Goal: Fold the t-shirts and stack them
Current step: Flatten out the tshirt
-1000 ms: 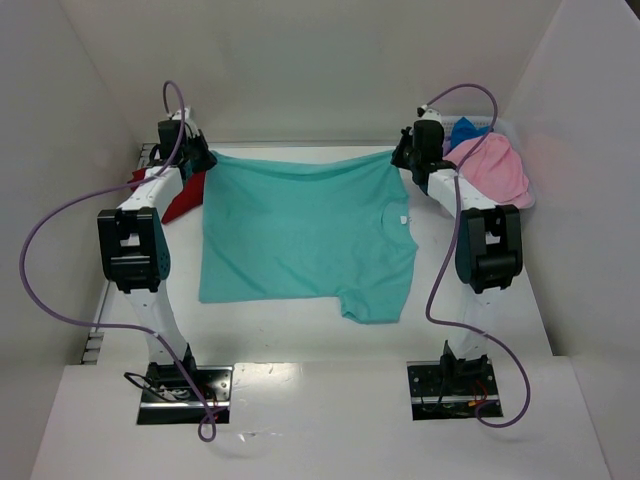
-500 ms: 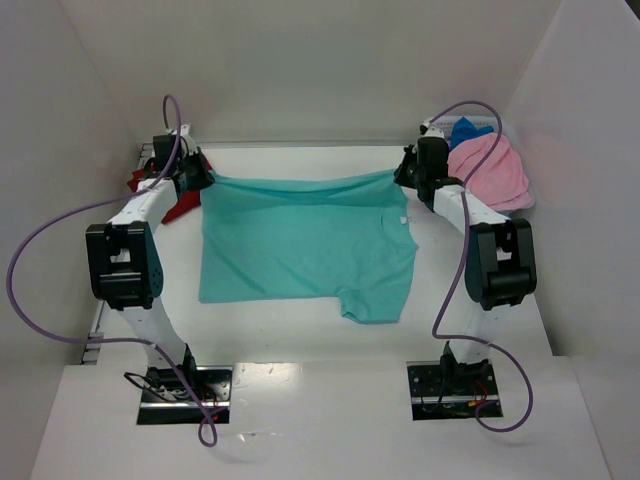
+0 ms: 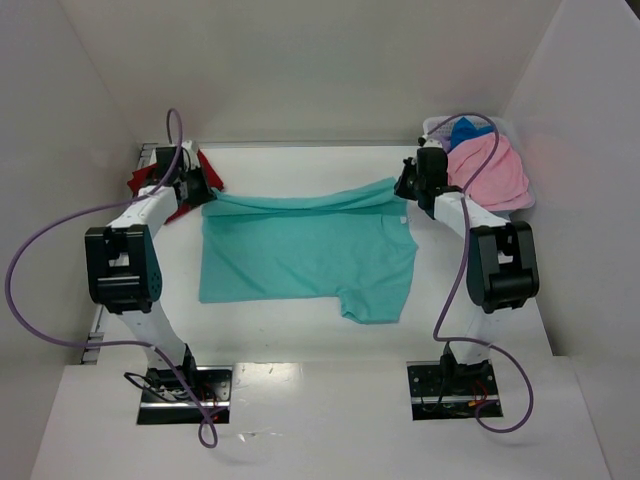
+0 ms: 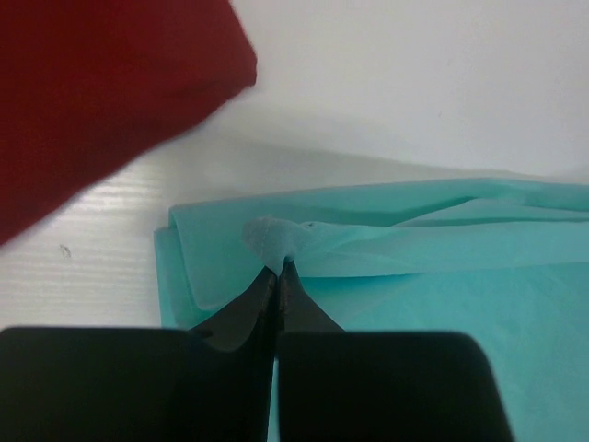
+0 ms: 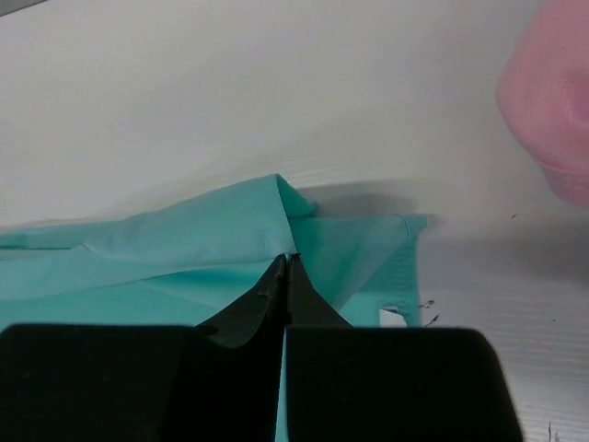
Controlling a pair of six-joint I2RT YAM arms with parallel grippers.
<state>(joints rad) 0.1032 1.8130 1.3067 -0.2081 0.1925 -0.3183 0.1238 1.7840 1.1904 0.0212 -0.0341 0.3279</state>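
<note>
I hold the teal soft-fabric short-sleeved t-shirt (image 3: pixel 305 255) by its far edge, one corner in each tool. My left tool (image 4: pixel 279 267) is clamped together on a small peak of teal cloth at the far left corner. My right tool (image 5: pixel 288 258) is pinched the same way on the far right corner, its tips meeting with fabric between them.

The rest of the shirt lies flat on the white surface (image 3: pixel 300 165), spread from the two pinch points toward my bases, with one sleeve sticking out at the near right. The held edge runs left to right, straight between the tools, and it already sits doubled over the body as a narrow rolled band.

I judge that the coming move turns on this: the body of the shirt lies on the near side of both tools, so the fold has to travel toward me, both arms together, keeping that edge taut and parallel to the near hem. Neither arm is nearer; each owns its own corner.

The dark red fabric shirt (image 4: pixel 110 83) lies just beyond my left tool, apart from the teal cloth. The pink fabric shirt (image 3: pixel 495 170) and the blue fabric shirt (image 3: pixel 465 130) are heaped beyond my right tool.
</note>
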